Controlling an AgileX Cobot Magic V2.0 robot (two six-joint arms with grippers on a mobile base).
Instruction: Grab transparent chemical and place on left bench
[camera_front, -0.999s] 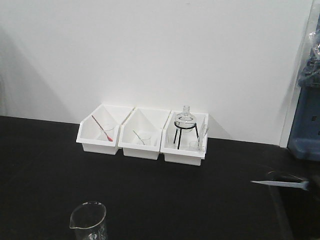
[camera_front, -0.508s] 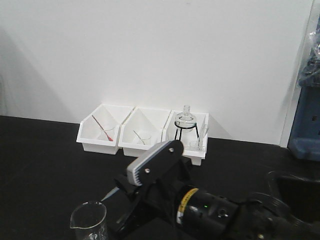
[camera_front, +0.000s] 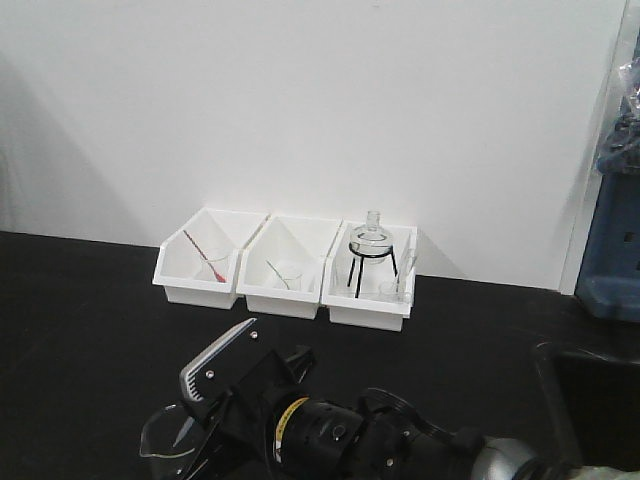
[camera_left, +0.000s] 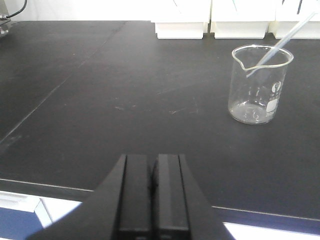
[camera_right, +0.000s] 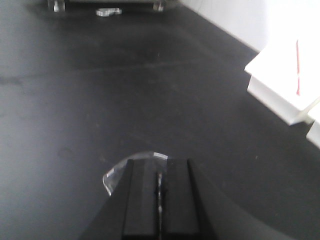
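Right fingers (camera_right: 176, 200) pinched on the pipette (camera_left: 280, 42), its tip inside the beaker (camera_left: 257, 85) on the bench (camera_left: 125, 85). Left gripper (camera_left: 152, 197) closed, empty.

Bright, even light fills all views. The white wall (camera_front: 320, 100) carries soft shadows at left and behind the bins (camera_front: 285, 265). The matte table (camera_left: 125, 75) shows a pale sheen. The right wrist view is soft and blurred; the front view grainy.

Plain white wall (camera_front: 320, 110) — blue cabinet (camera_front: 612, 250) at right
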